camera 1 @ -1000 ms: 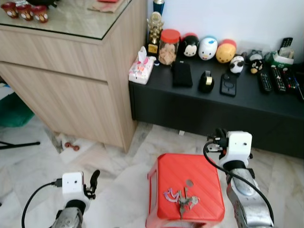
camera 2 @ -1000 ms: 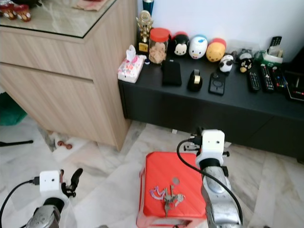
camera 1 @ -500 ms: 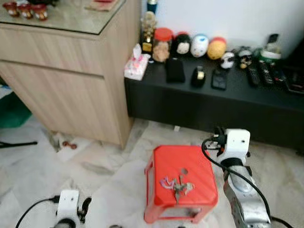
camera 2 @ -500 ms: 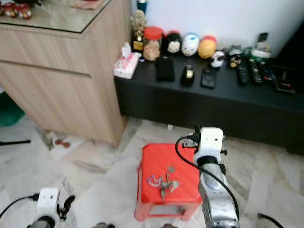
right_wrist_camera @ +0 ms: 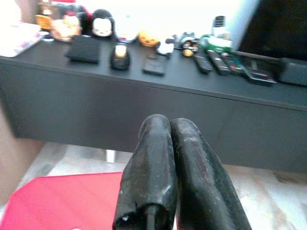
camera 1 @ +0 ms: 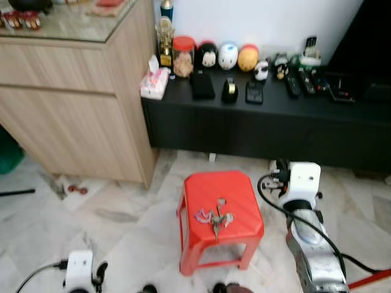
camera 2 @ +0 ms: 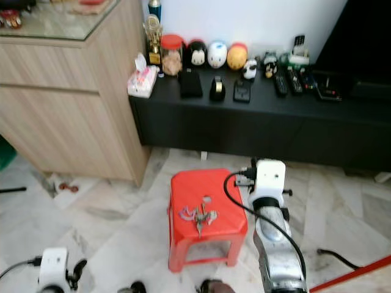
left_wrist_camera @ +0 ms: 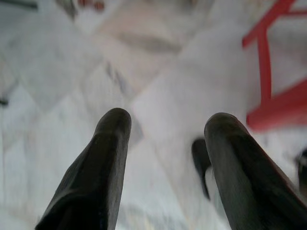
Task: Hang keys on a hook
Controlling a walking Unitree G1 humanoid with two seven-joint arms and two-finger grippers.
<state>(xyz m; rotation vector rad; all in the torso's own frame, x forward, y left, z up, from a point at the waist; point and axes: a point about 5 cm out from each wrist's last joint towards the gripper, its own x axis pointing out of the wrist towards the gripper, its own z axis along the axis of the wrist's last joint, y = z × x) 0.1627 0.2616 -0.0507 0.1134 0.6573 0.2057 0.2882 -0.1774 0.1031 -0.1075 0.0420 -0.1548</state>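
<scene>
I'm seeing the keys [camera 1: 214, 218] lying on top of the red stool [camera 1: 235, 195], untouched. My right gripper [right_wrist_camera: 165, 129] is hanging beside the stool, fingers pressed together, facing the black cabinet [right_wrist_camera: 144, 96]. My left gripper [left_wrist_camera: 165, 127] is hanging low, fingers spread over marble floor [left_wrist_camera: 57, 72]. No writing legible.

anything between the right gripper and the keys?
No object. In the right wrist view the right gripper sits shut beside the red stool; in the left eye view only bare stool top separates it from the keys.
</scene>
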